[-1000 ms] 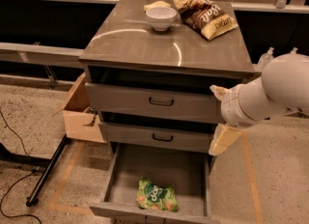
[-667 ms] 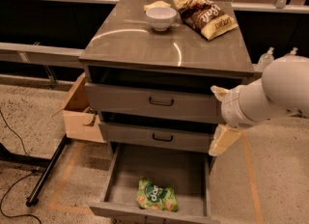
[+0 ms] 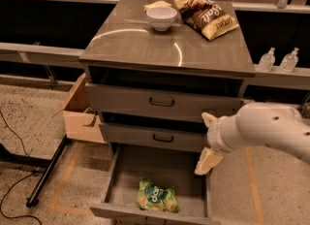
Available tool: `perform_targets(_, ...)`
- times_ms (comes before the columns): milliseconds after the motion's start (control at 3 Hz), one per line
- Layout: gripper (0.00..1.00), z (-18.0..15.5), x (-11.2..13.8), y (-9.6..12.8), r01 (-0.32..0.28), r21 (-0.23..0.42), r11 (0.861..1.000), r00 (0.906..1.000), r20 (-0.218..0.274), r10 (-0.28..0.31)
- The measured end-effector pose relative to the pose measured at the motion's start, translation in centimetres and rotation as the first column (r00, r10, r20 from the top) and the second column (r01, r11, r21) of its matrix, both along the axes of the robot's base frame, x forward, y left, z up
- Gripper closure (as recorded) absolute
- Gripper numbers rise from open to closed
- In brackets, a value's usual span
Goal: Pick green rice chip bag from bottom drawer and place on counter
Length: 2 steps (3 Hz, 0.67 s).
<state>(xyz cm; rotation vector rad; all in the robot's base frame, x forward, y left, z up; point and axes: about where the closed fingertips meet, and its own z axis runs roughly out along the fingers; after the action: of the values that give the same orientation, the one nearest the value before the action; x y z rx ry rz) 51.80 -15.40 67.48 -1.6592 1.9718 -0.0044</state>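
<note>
grey counter [image 3: 145, 44] shines; gripper [image 3: 208, 140] spread beside bottom drawer [image 3: 145, 166].

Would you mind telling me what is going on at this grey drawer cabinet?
The robot's white arm reaches in from the right, its gripper by the middle drawer, fingers open and empty. The small light-green rice chip bag lies in the open grey bottom drawer, not yet grasped. The glossy grey-brown counter holds a white bowl and a brown-and-yellow chip bag.

Arm [image 3: 276, 132] cropped (right), end effector [image 3: 204, 144] beside drawers [image 3: 145, 136]
</note>
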Motion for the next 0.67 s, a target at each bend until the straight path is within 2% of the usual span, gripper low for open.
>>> perform_targets(333, 0.00, -7.9, 0.1, 1.8, -0.026, 0.028, 0.999, 0.9980, -0.056, 0.027)
perform_targets(667, 0.00, -14.5, 0.0, 4.0, -0.078, 0.071, 0.994, 0.9932, -0.081, 0.083)
